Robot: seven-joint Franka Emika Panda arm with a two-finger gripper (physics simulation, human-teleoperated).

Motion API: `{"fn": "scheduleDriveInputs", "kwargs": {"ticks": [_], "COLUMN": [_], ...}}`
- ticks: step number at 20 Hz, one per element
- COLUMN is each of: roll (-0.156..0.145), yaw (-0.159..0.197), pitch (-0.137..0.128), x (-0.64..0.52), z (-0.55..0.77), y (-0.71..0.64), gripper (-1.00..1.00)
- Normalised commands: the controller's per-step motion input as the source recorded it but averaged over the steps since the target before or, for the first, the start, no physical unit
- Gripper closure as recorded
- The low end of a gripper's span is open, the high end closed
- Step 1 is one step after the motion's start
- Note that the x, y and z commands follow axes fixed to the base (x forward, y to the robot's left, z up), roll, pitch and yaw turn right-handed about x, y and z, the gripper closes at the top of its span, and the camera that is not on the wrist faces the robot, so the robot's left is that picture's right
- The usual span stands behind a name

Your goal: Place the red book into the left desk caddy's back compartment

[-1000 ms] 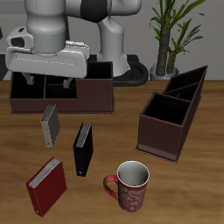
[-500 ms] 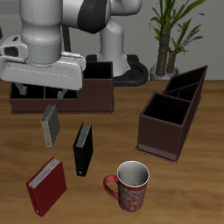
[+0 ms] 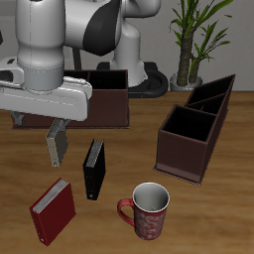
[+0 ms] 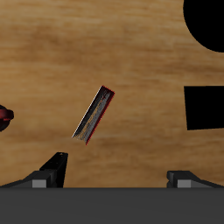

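end effector [image 4: 112,178] spread, empty; fingertips cropped; red book [image 3: 53,211] upright below.

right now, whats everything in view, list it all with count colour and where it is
red book: 1, dark red, white page edges, near the table's front edge
black book: 1, black, upright, just behind the red book
grey book: 1, grey, upright, under the gripper
mug: 1, red patterned, white inside, near the front edge
right desk caddy: 1, dark brown, sloping rear walls, beside the mug
wide caddy: 1, dark brown, farther back
potted plant: 1, green, behind the table
table: 1, wood
gripper: 1, grey, open, holding nothing
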Motion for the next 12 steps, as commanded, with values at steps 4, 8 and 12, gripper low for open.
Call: {"fn": "scheduleDriveInputs", "kwargs": {"ticks": [4, 8, 12], "roll": [0.064, 0.059, 0.042], "yaw": [0.017, -0.002, -0.078], "pitch": [-0.016, -0.016, -0.057], "x": [0.2, 0.11, 0.19], "z": [-0.14, -0.11, -0.25], "y": [-0.16, -0.14, -0.28], "gripper": [-1.0, -1.0, -1.0]}}
